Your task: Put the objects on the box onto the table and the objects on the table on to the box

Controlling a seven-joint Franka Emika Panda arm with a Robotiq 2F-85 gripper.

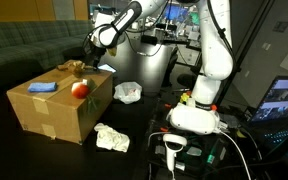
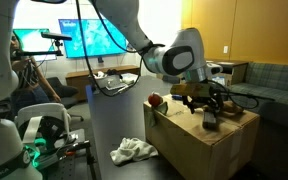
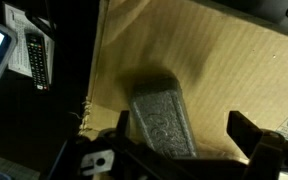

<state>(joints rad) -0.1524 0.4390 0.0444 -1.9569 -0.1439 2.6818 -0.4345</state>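
Dark table (image 1: 149,122) carries the box (image 1: 54,112) at left of frame; on its top, the gripper (image 3: 182,124) hovers, jaws spread wide astride a grey block (image 3: 159,112), apparently lined up to grab it.

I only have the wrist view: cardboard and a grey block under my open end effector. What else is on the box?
Observer: A red apple sits on the box, near one corner of its top.
Operator: Anything else up there?
Observer: A blue object lies flat on the top, farther from the end effector than the apple is.
Operator: And what is on the table?
Observer: A crumpled white cloth and a white plastic bag lie on the dark table, beside the box.
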